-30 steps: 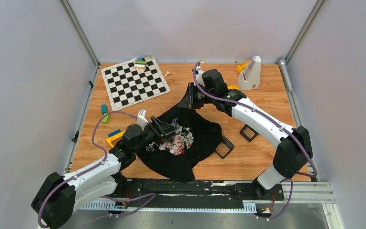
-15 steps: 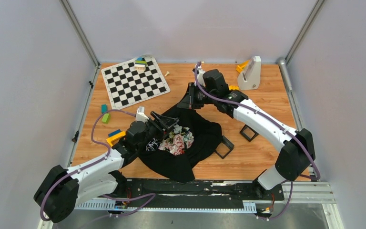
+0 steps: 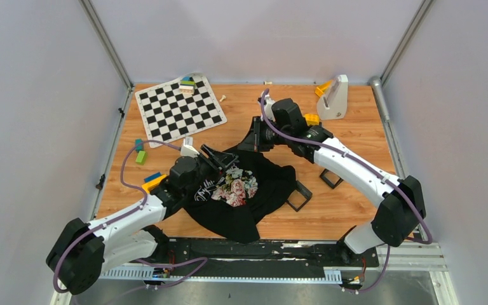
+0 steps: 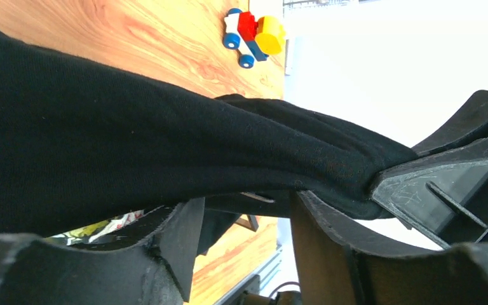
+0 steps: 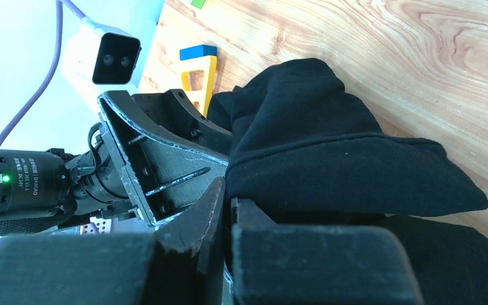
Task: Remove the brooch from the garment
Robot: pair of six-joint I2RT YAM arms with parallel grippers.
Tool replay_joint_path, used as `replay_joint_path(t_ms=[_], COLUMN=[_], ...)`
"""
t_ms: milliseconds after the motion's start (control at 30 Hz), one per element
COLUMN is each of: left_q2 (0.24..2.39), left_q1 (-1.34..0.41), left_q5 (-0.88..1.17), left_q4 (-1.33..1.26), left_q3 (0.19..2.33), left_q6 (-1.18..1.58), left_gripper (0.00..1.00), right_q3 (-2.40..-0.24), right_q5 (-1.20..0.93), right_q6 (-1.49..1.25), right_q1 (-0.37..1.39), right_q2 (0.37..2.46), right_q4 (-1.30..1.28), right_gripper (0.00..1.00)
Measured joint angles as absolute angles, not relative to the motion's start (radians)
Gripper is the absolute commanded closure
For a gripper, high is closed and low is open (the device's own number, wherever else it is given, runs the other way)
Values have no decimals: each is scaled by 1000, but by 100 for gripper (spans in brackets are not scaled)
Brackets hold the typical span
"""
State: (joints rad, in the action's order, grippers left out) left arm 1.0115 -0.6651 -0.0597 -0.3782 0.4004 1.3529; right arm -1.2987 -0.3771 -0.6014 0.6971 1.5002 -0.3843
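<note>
Right gripper (image 3: pixel 250 136) pinches the far edge of the shirt (image 3: pixel 273 184) while left gripper (image 3: pixel 220 158), fingers spread, hovers at a fold; the brooch shows as a small thin bar between those fingers, already uncovered.

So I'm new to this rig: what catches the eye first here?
A black shirt with a floral print lies mid-table; the right gripper pinches its far edge, the left gripper open beside it. A checkerboard mat sits far left.

Matt knit cloth on the garment (image 4: pixel 133 146), smooth grained wood on the table (image 5: pixel 368 57), scratched matt plastic on the left end effector (image 4: pixel 241 206), glossy plastic on the toy car (image 4: pixel 252 35).
</note>
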Motion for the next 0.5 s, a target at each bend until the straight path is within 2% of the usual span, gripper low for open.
replay_joint_path(t_ms=[100, 333, 367, 500], left_q2=[1005, 999, 994, 975], left_q1=[-665, -665, -665, -665], left_q5=[-63, -58, -58, -51], left_q4=[-352, -222, -208, -142], left_q3=[411, 489, 492, 500], left_q6=[1327, 1247, 1237, 1180], left_gripper=[59, 79, 85, 100], right_q3=[-1289, -1289, -1289, -1289], right_q5=[-374, -353, -348, -334], right_q6=[-601, -601, -601, -601], right_q1=[697, 698, 698, 698], right_q2=[1490, 1488, 1488, 1488], right_q4=[-385, -384, -384, -385], right_gripper=[100, 100, 100, 100])
